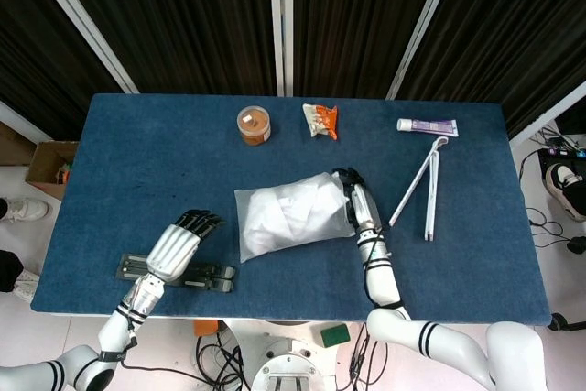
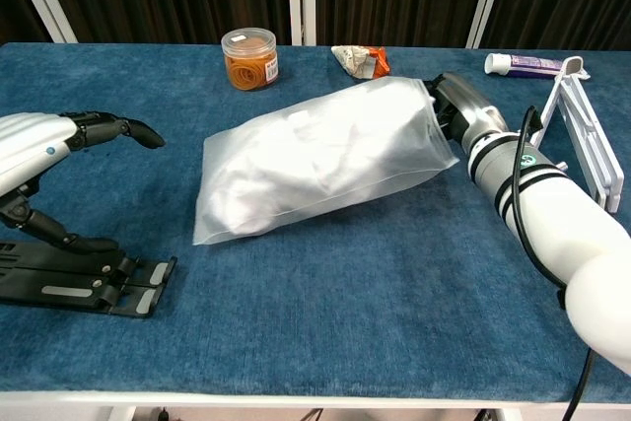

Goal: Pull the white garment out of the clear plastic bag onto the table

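The clear plastic bag (image 1: pixel 291 217) (image 2: pixel 325 157) lies mid-table with the white garment (image 1: pixel 284 212) (image 2: pixel 296 160) bunched inside it, its right end tilted toward the far side. My right hand (image 1: pixel 358 200) (image 2: pixel 461 111) grips that right end of the bag; its fingers are mostly hidden behind the plastic. My left hand (image 1: pixel 179 243) (image 2: pixel 44 143) hovers left of the bag with fingers spread and holds nothing. A clear gap separates it from the bag's left end.
A flat black stand (image 1: pixel 174 272) (image 2: pixel 84 278) lies under my left hand by the front edge. At the back are a jar of orange contents (image 1: pixel 254 124) (image 2: pixel 248 58), a snack packet (image 1: pixel 321 120) (image 2: pixel 361 60) and a tube (image 1: pixel 427 126) (image 2: pixel 523 65). A white hanger (image 1: pixel 423 188) (image 2: pixel 584 125) lies right.
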{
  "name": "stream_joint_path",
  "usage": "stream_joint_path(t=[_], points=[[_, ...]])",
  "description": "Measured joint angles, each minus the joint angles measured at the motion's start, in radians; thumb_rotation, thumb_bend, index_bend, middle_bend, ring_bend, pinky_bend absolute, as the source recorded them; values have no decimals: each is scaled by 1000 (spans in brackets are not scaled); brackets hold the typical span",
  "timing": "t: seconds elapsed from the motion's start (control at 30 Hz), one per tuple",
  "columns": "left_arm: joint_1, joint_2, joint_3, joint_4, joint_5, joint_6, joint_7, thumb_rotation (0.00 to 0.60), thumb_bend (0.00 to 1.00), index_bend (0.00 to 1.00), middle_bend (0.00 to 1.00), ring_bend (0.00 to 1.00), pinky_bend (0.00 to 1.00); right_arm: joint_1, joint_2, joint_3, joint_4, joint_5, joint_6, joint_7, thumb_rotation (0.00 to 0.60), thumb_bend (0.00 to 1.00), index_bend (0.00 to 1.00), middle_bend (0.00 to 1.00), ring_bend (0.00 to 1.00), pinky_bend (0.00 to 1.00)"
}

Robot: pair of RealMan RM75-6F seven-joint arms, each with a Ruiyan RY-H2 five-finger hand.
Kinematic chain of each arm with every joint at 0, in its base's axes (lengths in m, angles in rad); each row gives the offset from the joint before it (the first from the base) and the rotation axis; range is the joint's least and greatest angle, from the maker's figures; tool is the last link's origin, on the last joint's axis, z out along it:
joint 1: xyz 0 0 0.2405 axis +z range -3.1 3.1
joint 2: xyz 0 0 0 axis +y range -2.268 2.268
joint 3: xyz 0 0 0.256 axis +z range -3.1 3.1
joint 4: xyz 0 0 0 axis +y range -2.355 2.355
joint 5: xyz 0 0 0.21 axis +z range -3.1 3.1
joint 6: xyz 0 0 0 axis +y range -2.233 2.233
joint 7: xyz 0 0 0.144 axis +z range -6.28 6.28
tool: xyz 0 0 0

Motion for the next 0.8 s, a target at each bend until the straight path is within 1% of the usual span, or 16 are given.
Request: stream_joint_path(t=[0.13, 0.23, 0.3, 0.43, 0.6, 0.7, 0.8], points=[[10, -8, 8, 11, 1, 3, -19, 600, 74, 213, 202, 144, 185, -8, -41, 27, 44, 7, 21, 39, 600, 735, 767, 199, 0, 57], [17, -13, 21, 12, 13, 8, -34, 600, 74, 216, 202, 144, 185, -16, -55, 23, 53, 5, 31, 39, 600, 731, 767, 199, 0, 57], [19, -14, 30, 13, 27, 11, -37, 600, 74, 216, 202, 144, 185, -23, -50, 10, 40, 1, 23, 36, 600, 731, 766, 199, 0, 57], [25, -13, 42, 3, 51, 26, -33, 600, 74, 236, 202, 144, 185, -54, -28, -43, -17, -24, 25, 7, 600, 729, 764, 198, 0, 55], [29, -34, 50, 6, 77, 39, -50, 600, 74, 256, 202, 144, 185, -91, -3, -88, -85, -46, 39, -24, 600, 730, 761, 198, 0, 46], [23, -61, 42, 29, 80, 34, -46, 600, 74, 266, 202, 144, 185, -110, 9, -106, -118, -54, 49, -49, 600, 729, 759, 197, 0, 34], [17, -91, 21, 57, 69, 26, -21, 600, 73, 296, 202, 144, 187, -119, 13, -113, -133, -57, 52, -71, 600, 729, 758, 197, 0, 31]])
